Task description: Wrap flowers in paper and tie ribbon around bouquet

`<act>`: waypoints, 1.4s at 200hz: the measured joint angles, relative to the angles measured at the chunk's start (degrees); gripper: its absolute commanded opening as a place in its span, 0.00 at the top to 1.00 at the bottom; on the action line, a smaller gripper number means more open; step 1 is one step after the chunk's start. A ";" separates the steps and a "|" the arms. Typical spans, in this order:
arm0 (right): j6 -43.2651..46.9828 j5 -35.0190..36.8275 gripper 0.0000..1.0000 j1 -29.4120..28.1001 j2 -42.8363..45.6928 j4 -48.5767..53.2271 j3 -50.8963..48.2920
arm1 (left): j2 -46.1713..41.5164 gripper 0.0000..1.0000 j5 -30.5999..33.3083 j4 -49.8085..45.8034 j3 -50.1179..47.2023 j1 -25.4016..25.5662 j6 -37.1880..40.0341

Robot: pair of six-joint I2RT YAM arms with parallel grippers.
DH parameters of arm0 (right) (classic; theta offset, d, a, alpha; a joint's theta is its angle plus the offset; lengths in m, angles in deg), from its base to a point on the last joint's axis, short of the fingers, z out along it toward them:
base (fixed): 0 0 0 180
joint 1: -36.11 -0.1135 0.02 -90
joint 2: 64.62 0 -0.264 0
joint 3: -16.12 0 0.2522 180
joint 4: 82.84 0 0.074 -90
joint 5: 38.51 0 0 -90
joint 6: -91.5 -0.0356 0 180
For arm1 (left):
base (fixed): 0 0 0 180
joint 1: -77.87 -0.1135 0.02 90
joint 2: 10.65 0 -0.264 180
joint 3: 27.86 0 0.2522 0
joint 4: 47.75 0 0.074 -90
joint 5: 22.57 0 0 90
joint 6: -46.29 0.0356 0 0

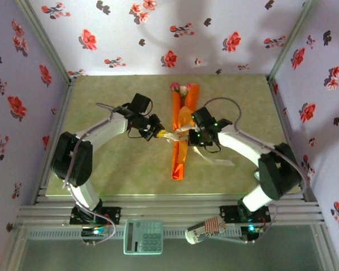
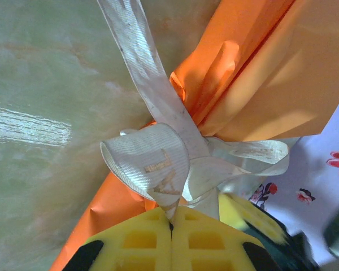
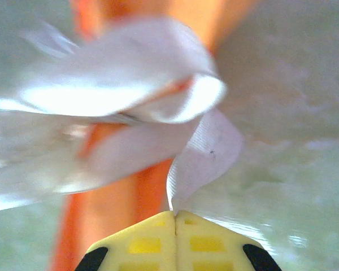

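Top external view, Sam: what takes up the most room?

The pale green surface (image 1: 130,164), Jo, boxed in by purple wallpaper (image 1: 158,34) with red flower prints. The two arms reach in from the near edge and bend toward the middle.

And the task's thing?

The bouquet (image 1: 181,149) lies lengthwise in the middle of the surface, between the two arms. Its wide end points far and its narrow tip points near. The paper (image 2: 260,73) is bright orange, rolled into a cone and creased where it is cinched.

Anything else of size?

A pale calculator (image 1: 143,236) sits at the near edge, between the arm bases and well apart from the bouquet.

Now the ribbon.

The ribbon (image 2: 152,152) is cream-white and crosses the middle of the cone. In the left wrist view it forms a loop and a crossing lying against the paper, with one strand running away across the surface. A loose tail trails off to the right of the cone.

The claws?

The left claw (image 2: 170,217) is just left of the cone, its yellow fingers pressed together with the ribbon's loop pinched in the seam. The right claw (image 3: 175,217) is just right of the cone, fingers likewise together and clamped on a ribbon end. That view is blurred.

Smallest?

The flowers (image 1: 181,88), pink and cream heads, peek from the far end of the cone.
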 measured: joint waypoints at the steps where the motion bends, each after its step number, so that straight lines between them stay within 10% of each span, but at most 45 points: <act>1: -0.09 -0.11 1.00 -0.02 0.17 -0.11 -0.02 | 0.00 1.00 0.00 0.00 0.00 0.00 0.00; 280: -8.57 -16.28 1.00 6.19 2.25 -29.05 -13.77 | 0.00 1.00 0.00 0.02 0.00 0.37 -0.04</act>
